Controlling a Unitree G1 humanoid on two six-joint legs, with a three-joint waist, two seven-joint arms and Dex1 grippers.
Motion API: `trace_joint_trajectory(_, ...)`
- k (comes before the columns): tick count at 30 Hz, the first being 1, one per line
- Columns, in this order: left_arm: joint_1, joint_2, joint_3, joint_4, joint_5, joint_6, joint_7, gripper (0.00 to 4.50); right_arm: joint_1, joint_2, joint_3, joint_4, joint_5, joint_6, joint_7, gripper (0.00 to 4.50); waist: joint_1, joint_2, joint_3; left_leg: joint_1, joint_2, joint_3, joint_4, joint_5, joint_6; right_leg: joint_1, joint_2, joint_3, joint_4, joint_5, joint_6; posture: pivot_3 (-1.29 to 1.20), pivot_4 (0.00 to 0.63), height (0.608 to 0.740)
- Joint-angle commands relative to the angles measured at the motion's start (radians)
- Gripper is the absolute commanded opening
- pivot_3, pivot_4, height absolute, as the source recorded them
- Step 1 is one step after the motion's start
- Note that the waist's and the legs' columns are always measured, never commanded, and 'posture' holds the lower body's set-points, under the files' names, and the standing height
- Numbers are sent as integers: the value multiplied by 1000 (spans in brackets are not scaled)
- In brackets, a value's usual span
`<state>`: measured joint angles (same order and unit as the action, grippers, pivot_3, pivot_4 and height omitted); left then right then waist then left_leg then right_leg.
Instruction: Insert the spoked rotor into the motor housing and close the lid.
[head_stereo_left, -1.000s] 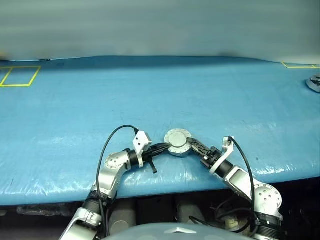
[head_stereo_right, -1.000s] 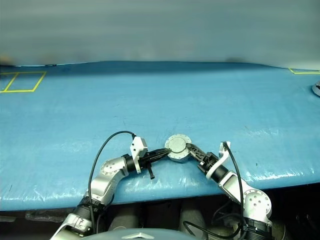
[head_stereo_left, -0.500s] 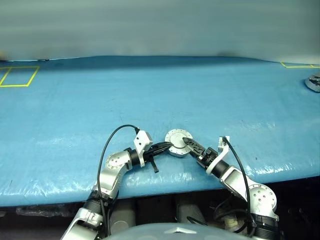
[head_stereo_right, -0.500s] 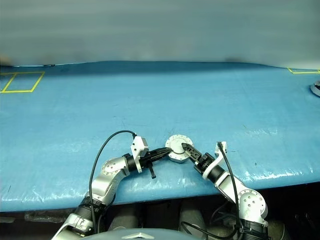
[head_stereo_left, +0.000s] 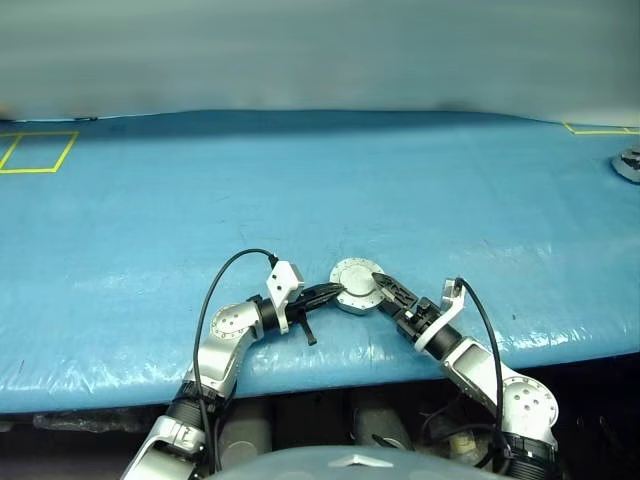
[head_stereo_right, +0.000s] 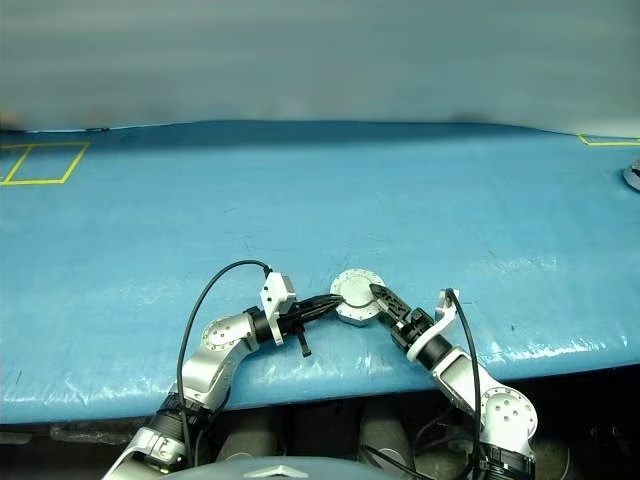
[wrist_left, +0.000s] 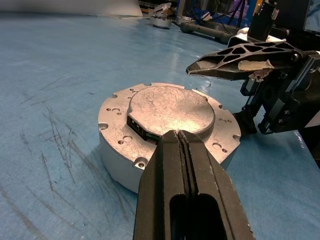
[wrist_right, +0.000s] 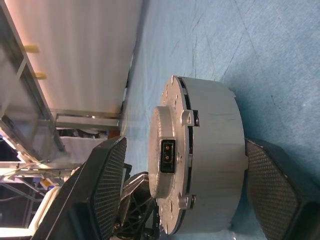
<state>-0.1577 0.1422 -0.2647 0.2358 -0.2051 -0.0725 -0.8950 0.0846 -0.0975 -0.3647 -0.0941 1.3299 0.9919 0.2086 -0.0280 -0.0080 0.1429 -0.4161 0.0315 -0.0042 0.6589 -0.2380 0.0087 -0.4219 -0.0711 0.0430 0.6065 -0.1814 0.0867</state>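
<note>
Black right pincer (head_stereo_left: 381, 283) agape, astride lid (head_stereo_left: 355, 277).

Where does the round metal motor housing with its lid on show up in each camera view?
Left eye view: motor housing near the table's front edge, between both grippers.
Right eye view: same spot, centre, low.
Left wrist view: mid-picture, just beyond the shut left gripper.
Right wrist view: centre, between the right gripper's open fingers.
Shared landmark: blue table cover.
</note>
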Motion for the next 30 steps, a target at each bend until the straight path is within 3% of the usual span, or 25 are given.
trace_joint_trajectory(1, 4, -3, -24, 10, 19, 8, 5, 0, -14, 15, 18, -11, 58, 14, 5, 3560, 0, 0, 0, 0, 0, 0, 0, 0, 0, 0, 0, 0, 0, 0, 0, 0, 150, 740)
trace_joint_trajectory(4, 5, -2, -22, 11, 21, 4, 6, 0, -23, 22, 7, 6, 74, 1, 9, 3560, 0, 0, 0, 0, 0, 0, 0, 0, 0, 0, 0, 0, 0, 0, 0, 0, 150, 740)
trace_joint_trajectory(7, 5, 2, -21, 12, 21, 2, 5, 0, -31, 28, -2, 13, 97, -3, 14, 3013, 0, 0, 0, -1, 0, 0, 0, 0, 0, -1, 0, 0, 0, 0, 0, 0, 150, 740)
trace_joint_trajectory(12, 3, 4, -20, 12, 21, 0, 6, 0, -34, 18, 4, 31, 86, -7, 24, 1337, 2, 0, 0, -4, 0, 1, 0, 0, 0, -4, 0, 1, 0, 0, 0, 0, 150, 740)
trace_joint_trajectory(13, 3, 4, -19, 13, 21, 0, 6, 0, -35, 14, 6, 36, 78, -10, 27, 1238, 2, 0, 0, -4, 0, 1, 0, 0, 0, -4, 0, 1, 0, 0, 0, 0, 150, 740)
trace_joint_trajectory(20, 6, -4, -6, 12, 12, -8, 21, 0, -37, -18, 16, 82, 6, -29, 73, 1239, 2, 0, 0, -3, -1, 1, 0, 0, 0, -3, 0, 1, 0, 0, 0, 0, 150, 740)
trace_joint_trajectory(26, 24, -90, 143, -47, -193, 77, 66, 0, -53, -10, -15, 105, 12, -67, 97, 1239, 0, -1, 1, -3, 0, 1, 1, 0, 0, -3, 0, 1, 0, 0, 0, 0, 150, 740)
trace_joint_trajectory(30, 49, -96, 203, -91, -282, 147, 71, 0, -89, 30, -73, 66, 104, -113, 68, 1239, -5, 0, 2, -4, 3, 1, 1, 0, 0, -4, 4, 1, 1, 0, 0, 0, 150, 740)
